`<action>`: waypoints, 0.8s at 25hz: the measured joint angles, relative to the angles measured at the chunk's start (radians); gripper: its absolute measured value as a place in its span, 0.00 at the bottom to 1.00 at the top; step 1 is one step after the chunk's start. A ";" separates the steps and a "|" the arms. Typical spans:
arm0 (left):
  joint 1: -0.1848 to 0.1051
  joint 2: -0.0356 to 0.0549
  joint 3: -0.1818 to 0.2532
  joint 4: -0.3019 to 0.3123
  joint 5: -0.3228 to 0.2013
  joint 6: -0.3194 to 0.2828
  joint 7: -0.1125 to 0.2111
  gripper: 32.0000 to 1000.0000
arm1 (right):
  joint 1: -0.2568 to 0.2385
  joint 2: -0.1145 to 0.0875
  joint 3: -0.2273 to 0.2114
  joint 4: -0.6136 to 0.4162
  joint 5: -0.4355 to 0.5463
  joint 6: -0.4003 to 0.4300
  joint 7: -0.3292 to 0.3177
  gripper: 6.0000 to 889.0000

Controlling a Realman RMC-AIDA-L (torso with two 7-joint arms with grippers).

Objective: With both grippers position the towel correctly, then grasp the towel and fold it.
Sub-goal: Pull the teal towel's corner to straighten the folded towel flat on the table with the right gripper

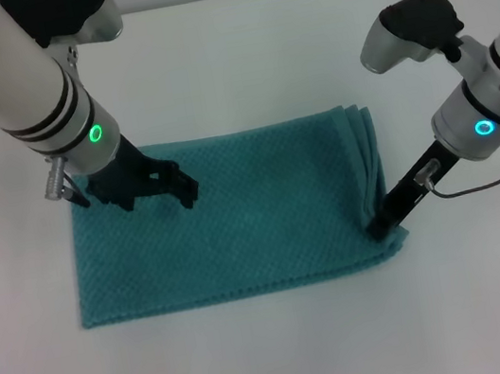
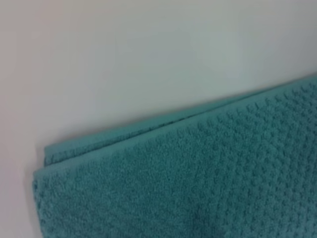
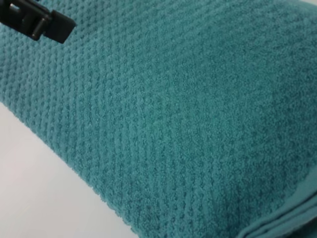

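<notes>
With the left gripper (image 1: 183, 190) spread open on the towel (image 1: 255, 215) and the right gripper (image 1: 379, 228) pinching its layered corner, an uneven pull could skew the fold.

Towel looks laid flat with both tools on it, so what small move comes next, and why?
Probably open the right tool to release the near right corner of the towel: it already sits at the layered edge, while the left tool rests over the far left part.

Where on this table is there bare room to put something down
Bare table runs beyond the towel's far edge, between the two arms, and along the near side in front of the towel. It is crowded at the towel's ends: the left gripper over its left part, the right gripper at its right corner.
</notes>
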 joint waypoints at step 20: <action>0.006 -0.0001 0.000 0.000 0.000 0.000 0.000 0.85 | -0.006 -0.003 0.007 -0.006 0.005 0.026 0.002 0.26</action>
